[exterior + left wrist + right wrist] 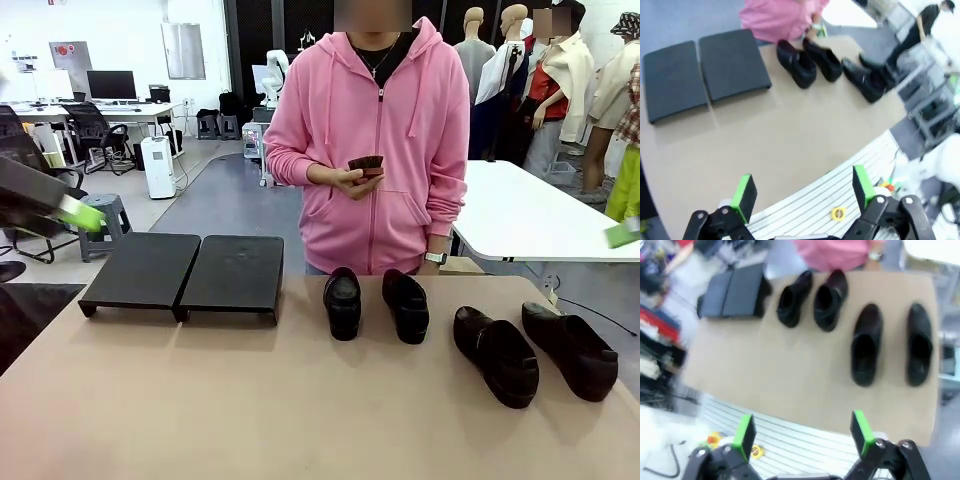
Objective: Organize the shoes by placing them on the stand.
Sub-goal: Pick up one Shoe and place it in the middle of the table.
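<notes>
Both held high | left gripper (803,189) | right gripper (802,430) | jaws wide

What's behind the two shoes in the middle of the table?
A person in a pink hoodie stands just behind those shoes, holding a small dark thing. The table hides the person's legs.
</notes>
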You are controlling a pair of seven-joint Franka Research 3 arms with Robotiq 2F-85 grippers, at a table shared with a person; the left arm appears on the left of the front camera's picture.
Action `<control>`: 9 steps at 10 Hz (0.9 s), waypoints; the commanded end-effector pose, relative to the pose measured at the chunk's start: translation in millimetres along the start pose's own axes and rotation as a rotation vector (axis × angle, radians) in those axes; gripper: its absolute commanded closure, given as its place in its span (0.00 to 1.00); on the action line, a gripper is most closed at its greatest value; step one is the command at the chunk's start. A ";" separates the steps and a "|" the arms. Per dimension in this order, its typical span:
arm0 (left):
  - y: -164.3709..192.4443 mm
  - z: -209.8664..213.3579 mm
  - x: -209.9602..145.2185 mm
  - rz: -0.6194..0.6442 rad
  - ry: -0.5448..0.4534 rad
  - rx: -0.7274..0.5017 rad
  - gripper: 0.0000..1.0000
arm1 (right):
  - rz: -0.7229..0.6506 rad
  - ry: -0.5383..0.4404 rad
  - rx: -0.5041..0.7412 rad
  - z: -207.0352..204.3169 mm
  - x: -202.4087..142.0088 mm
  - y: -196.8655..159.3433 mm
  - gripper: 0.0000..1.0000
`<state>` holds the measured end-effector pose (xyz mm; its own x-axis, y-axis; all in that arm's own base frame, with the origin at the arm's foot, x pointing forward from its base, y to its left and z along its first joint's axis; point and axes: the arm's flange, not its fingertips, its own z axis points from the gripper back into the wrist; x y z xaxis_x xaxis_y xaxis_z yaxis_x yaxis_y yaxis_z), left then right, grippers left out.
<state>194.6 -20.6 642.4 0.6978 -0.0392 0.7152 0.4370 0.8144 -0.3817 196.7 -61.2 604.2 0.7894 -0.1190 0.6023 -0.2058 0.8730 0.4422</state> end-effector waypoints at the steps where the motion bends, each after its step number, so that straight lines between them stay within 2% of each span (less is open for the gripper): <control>1: 99.8 -43.8 -182.2 0.200 -0.146 0.034 0.00 | -0.161 -0.055 -0.001 -56.7 -83.8 -53.5 0.00; 2: 0.0 0.0 0.0 0.000 0.000 0.000 0.00 | -0.175 -0.085 -0.111 -66.3 -86.0 -46.1 0.00; 3: 0.0 0.0 0.0 0.000 0.000 0.000 0.00 | -0.094 -0.030 0.000 14.3 -6.6 -29.9 0.00; 9: 0.0 0.0 0.0 0.000 0.000 0.000 0.00 | -0.094 -0.030 0.000 14.3 -6.6 -29.9 0.00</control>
<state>192.8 -24.6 640.7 0.7091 -0.0403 0.7039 0.4215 0.8246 -0.3774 189.4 -92.8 595.0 0.7888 -0.2253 0.5718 -0.1067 0.8660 0.4885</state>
